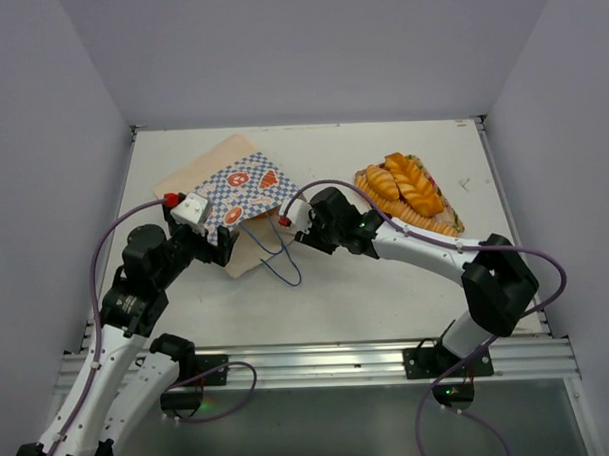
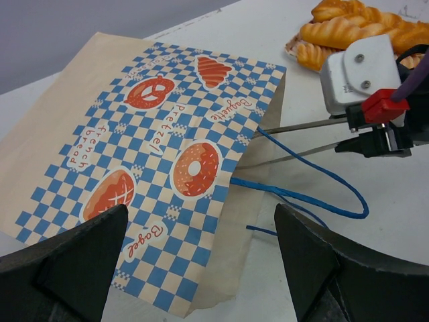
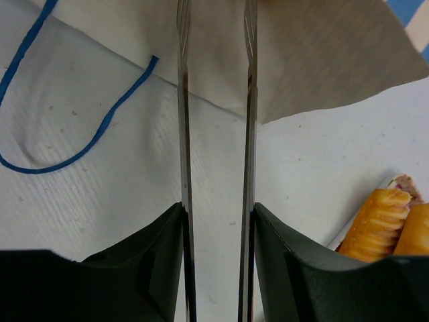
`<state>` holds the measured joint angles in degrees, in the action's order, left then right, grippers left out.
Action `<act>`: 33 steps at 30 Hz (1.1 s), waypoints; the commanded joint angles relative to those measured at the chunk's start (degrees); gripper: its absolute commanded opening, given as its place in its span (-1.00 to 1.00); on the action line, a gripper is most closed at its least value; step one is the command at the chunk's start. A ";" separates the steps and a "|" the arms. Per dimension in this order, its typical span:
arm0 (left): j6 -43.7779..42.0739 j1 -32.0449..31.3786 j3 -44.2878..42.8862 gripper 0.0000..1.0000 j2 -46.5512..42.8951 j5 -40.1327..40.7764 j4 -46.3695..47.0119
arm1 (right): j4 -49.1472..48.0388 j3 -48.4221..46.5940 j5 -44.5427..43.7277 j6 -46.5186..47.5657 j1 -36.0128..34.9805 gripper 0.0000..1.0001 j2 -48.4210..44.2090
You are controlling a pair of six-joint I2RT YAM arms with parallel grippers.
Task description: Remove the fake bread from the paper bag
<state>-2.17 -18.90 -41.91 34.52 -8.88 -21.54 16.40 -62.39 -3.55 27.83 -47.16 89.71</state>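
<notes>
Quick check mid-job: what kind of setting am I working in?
Probably a lab test cell, not a kitchen: a white table boxed in by plain walls, with a metal mounting rail along its near edge.

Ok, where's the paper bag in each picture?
Top external: the paper bag lies open, left of centre.
Left wrist: it fills the left and middle.
Right wrist: mostly its plain cream edge shows, along the top.
Shared landmark: its blue cord handles.
</notes>
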 commanded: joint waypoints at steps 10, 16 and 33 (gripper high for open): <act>-1.17 -0.26 2.53 0.88 -0.33 -0.17 1.32 | -5.68 -4.49 -0.23 -1.99 1.72 -0.03 4.59; -1.43 -0.26 2.71 0.88 0.54 -0.34 2.20 | -5.94 -6.07 0.12 -3.31 1.80 0.00 6.79; -1.96 -0.26 2.98 0.88 1.34 -0.43 3.34 | -7.44 -8.19 -0.58 -4.54 2.68 0.03 8.73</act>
<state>-2.68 -18.90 -39.44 35.94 -8.86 -20.67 12.82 -69.01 -3.55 24.23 -44.86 100.14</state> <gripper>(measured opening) 0.940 0.514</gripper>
